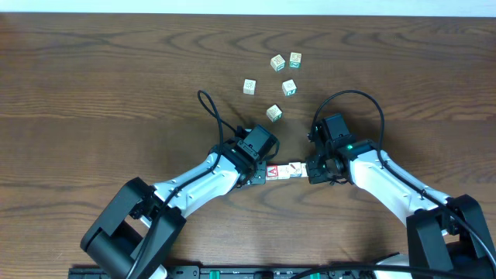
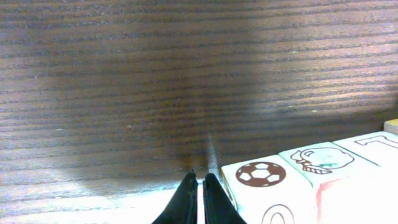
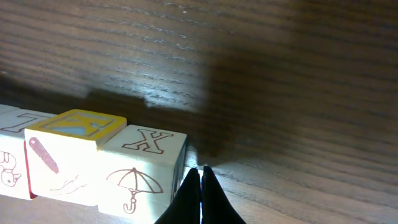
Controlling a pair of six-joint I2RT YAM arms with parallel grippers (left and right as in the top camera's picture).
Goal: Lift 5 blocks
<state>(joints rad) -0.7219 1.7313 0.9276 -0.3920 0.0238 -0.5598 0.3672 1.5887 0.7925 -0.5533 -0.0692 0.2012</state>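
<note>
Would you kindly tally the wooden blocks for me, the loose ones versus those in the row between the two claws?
Loose blocks: 5
Row blocks between left claw and right claw: 5
Total: 10 blocks

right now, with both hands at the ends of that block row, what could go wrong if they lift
1. The row of blocks seems held only by end pressure between the shut left hand and right hand; uneven lifting could buckle it.
2. The right hand's narrow tip meets the X block near its edge and may slip off.
</note>
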